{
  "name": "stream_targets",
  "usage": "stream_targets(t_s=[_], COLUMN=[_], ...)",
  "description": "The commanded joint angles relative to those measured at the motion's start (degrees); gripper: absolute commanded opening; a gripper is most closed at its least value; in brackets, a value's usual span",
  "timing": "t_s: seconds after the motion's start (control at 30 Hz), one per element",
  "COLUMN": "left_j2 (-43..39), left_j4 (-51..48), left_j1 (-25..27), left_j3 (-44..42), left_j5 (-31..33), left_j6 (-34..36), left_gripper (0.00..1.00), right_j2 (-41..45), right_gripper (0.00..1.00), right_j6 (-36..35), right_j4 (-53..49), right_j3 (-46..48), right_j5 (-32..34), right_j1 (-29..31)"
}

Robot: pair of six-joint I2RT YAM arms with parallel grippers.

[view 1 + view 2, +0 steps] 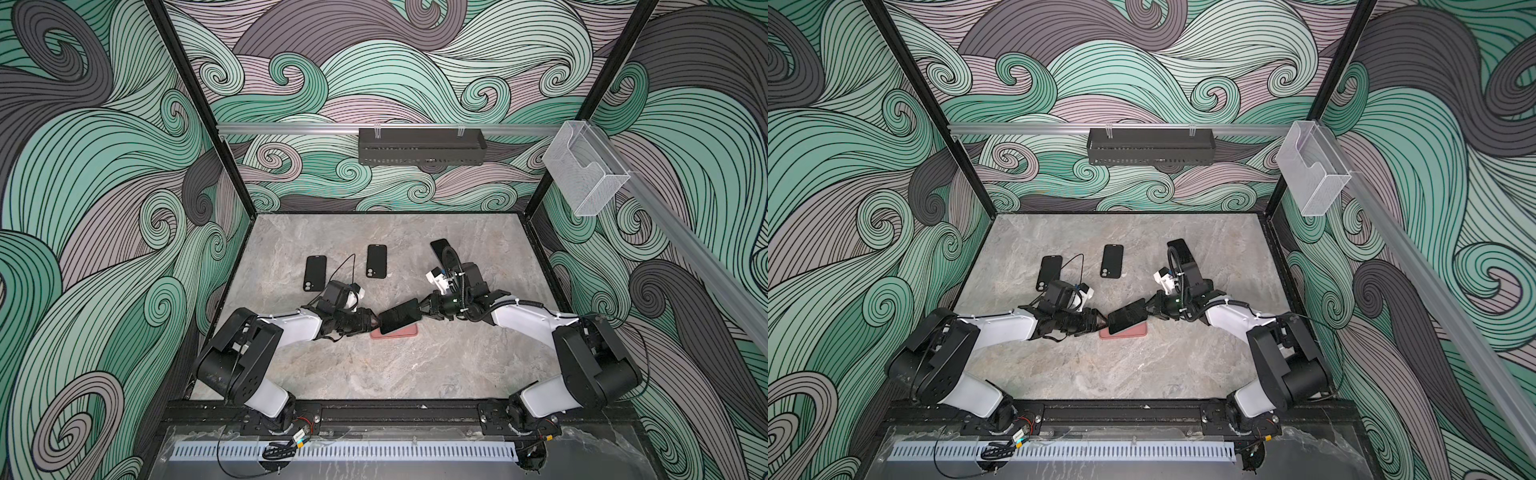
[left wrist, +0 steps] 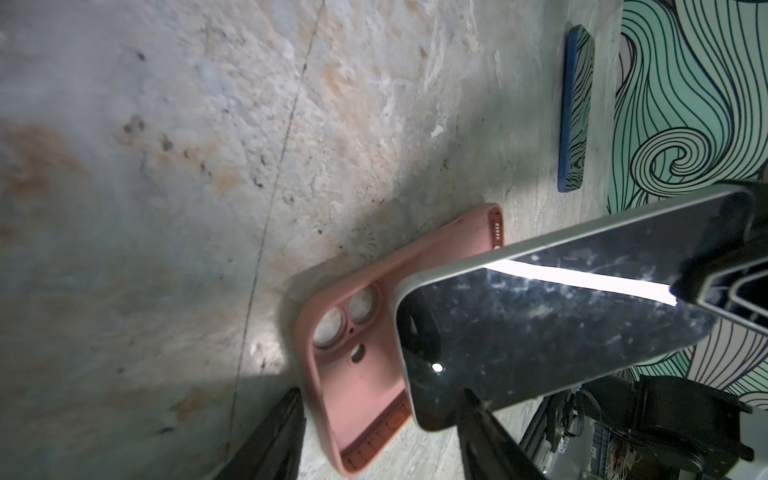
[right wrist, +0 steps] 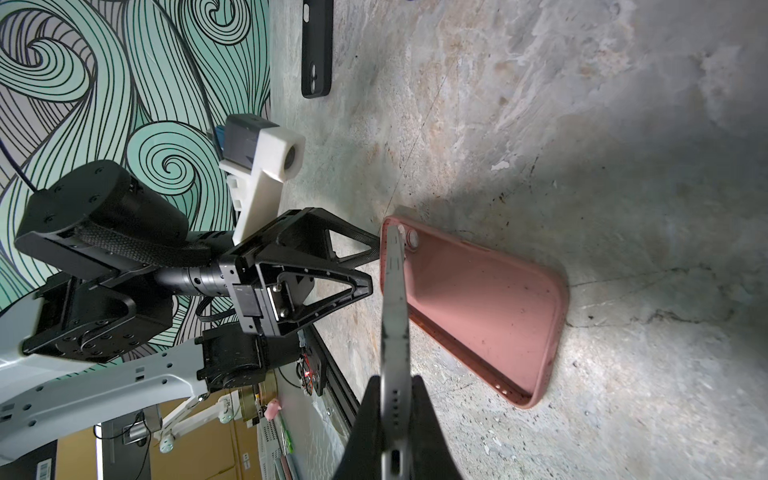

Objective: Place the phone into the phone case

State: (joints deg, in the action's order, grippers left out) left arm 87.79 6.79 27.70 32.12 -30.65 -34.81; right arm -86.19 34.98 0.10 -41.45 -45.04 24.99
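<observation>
A pink phone case (image 1: 406, 332) (image 1: 1136, 331) lies open side up on the stone table, near the middle front. Over it, the dark-screened phone (image 1: 399, 316) (image 1: 1127, 317) hangs tilted, its left end lowest above the case's camera holes. My right gripper (image 1: 419, 309) (image 3: 395, 378) is shut on the phone's right end. In the right wrist view the phone (image 3: 394, 299) shows edge-on beside the case (image 3: 478, 299). My left gripper (image 1: 374, 322) (image 2: 380, 399) is open, its jaws either side of the case (image 2: 357, 374) end and the phone (image 2: 540, 324) corner.
Two black phone cases (image 1: 315, 273) (image 1: 376, 260) lie further back on the table. A blue-edged phone (image 1: 439, 247) (image 2: 577, 108) lies behind my right arm. A black basket (image 1: 422, 145) and a clear box (image 1: 582, 170) hang on the rails.
</observation>
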Motion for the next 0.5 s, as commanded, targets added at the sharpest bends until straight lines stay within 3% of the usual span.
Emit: stream_targets(t_s=[0.0, 0.47], left_j2=[1.0, 1.8], left_j4=[2.1, 4.0], left_j1=[0.6, 1.3], left_j3=[0.7, 0.1], left_j5=[-0.4, -0.8], left_j6=[-0.9, -2.3], left_gripper=[0.58, 0.55], right_j2=[-0.7, -5.7], right_gripper=[0.0, 0.0], right_j6=[0.5, 2.9], right_j4=[2.6, 8.3], right_j3=[-0.8, 0.1], right_j5=[-2.3, -3.0], right_j1=[0.1, 1.1])
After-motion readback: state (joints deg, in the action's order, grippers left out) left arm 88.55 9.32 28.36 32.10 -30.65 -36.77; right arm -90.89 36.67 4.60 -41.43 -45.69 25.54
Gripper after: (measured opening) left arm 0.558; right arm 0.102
